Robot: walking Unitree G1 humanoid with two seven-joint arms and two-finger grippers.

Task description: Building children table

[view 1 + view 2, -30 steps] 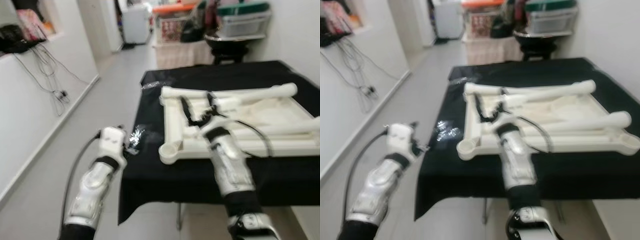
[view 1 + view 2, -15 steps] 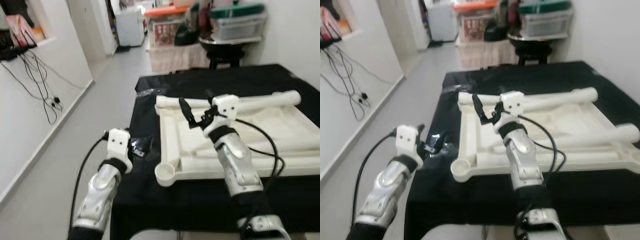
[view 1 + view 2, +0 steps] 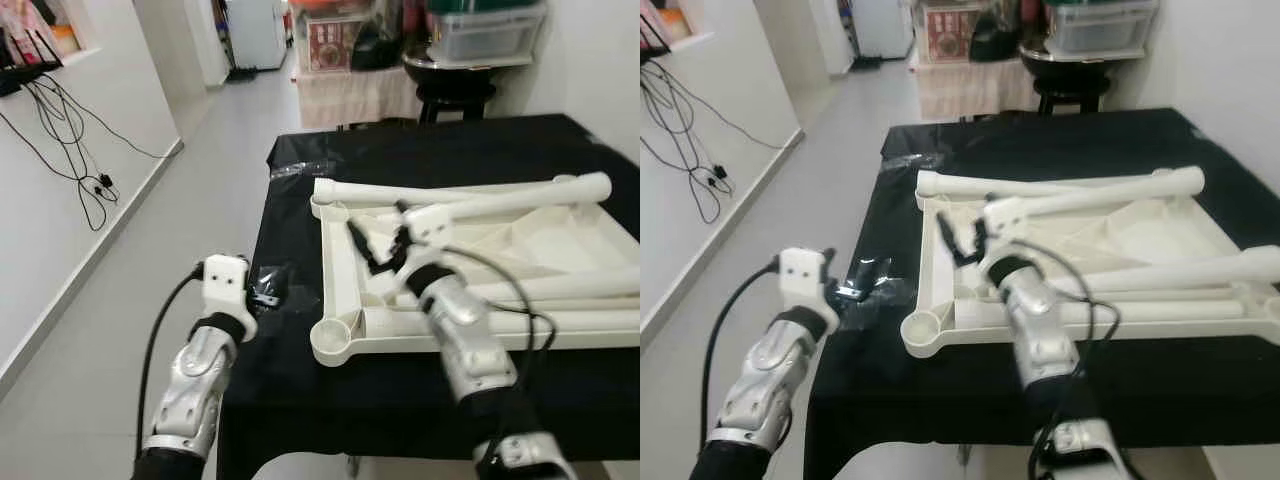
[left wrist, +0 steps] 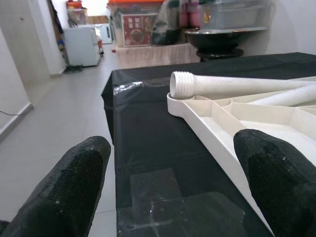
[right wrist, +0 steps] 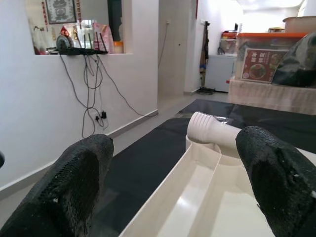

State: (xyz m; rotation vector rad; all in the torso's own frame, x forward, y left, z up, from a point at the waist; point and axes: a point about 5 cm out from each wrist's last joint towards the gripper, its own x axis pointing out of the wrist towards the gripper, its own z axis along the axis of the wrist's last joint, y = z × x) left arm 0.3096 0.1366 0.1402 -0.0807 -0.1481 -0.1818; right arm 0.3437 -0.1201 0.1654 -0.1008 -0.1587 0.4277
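Observation:
A white children's tabletop [image 3: 338,262] lies upside down on a table with a black cloth [image 3: 300,215]. One white leg [image 3: 470,197] with a threaded end [image 4: 180,84] rests across its far rim, and another leg [image 3: 565,285] lies along the near side. An empty corner socket [image 3: 335,341] faces me. My right gripper [image 3: 375,238] hovers open over the tabletop's left rail [image 5: 168,197], with nothing between its fingers [image 5: 79,182]. My left gripper [image 3: 263,292] is open at the table's left edge, just before clear tape stuck flat on the cloth.
The table's left edge drops to a grey corridor floor [image 3: 150,230]. A white wall with hanging cables [image 3: 70,150] runs along the left. Behind the table stand a dark round stool [image 3: 450,85] and storage boxes [image 3: 345,45].
The view has shifted as I moved. My left gripper has barely moved and is still near the clear tape. My right gripper has sunk a little over the left rail.

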